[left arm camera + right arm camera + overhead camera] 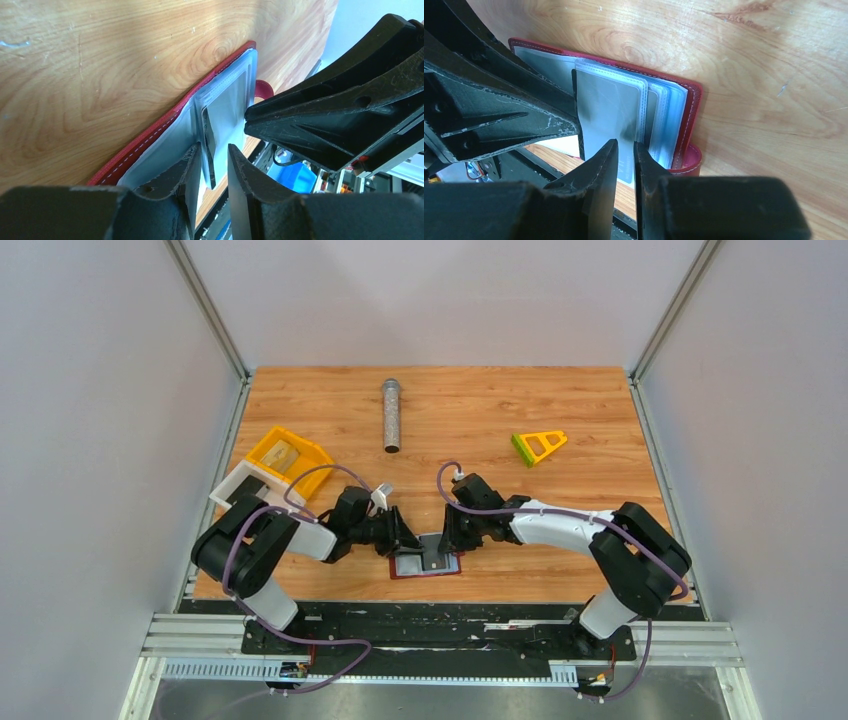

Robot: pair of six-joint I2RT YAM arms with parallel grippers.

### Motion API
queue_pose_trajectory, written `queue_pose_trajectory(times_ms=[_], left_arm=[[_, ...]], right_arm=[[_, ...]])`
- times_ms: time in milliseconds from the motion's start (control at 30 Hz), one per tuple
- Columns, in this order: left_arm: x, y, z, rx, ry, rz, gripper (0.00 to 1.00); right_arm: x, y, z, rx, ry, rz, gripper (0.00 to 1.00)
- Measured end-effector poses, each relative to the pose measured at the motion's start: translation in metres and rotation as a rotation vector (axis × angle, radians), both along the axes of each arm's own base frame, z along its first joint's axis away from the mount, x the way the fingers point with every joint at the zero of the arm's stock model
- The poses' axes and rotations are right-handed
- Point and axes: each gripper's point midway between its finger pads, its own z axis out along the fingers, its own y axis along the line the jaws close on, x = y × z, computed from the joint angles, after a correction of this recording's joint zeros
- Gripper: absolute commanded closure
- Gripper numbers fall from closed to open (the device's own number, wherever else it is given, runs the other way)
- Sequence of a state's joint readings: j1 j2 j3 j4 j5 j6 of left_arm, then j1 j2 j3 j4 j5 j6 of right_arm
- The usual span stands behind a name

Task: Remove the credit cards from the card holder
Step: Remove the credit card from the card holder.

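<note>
The dark-red card holder lies open at the table's front edge, its blue-grey pockets up. It also shows in the left wrist view and the right wrist view. A dark grey card sticks partly out of a pocket; in the right wrist view it looks glossy grey. My left gripper is narrowly open, its jaws on either side of the card's edge. My right gripper is narrowly open, tips down over the card and sleeves. A tan-gold card shows in the yellow tray.
A yellow tray and a white tray sit at the left edge. A metal cylinder lies at the back middle. A yellow-green triangular piece lies at the back right. The two grippers nearly touch over the holder.
</note>
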State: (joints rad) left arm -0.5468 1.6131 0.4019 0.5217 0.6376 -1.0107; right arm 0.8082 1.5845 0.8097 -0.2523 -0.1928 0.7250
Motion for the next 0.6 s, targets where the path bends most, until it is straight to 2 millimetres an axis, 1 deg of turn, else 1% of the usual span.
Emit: queue_pose_trajectory(times_ms=[167,267,433,533,600], left_arm=[[-0.0027,-0.0008,-0.0014,-0.012,0.012,0.001,0.76],[-0.0032,-0.0006,-0.0023,-0.017,0.019,0.008,0.86],[-0.0043,-0.0004,-0.0045,-0.032,0.035,0.020,0.99],[-0.0042,-0.0009,-0.0044,-0.043,0.040,0.022,1.00],[-0.0041,-0.0013,-0.0043,-0.050,0.044,0.023,0.96]], right_arm=[[0.0002,0.0008,-0.0002,0.007,0.002,-0.008,0.81],[0.0000,0.0007,-0.0005,0.007,0.005,-0.011,0.81],[0.0000,0.0002,-0.0009,0.006,0.007,-0.015,0.81],[0.0002,-0.0007,-0.0013,0.008,0.014,-0.023,0.81],[0.0005,-0.0012,-0.0014,0.010,0.018,-0.027,0.81]])
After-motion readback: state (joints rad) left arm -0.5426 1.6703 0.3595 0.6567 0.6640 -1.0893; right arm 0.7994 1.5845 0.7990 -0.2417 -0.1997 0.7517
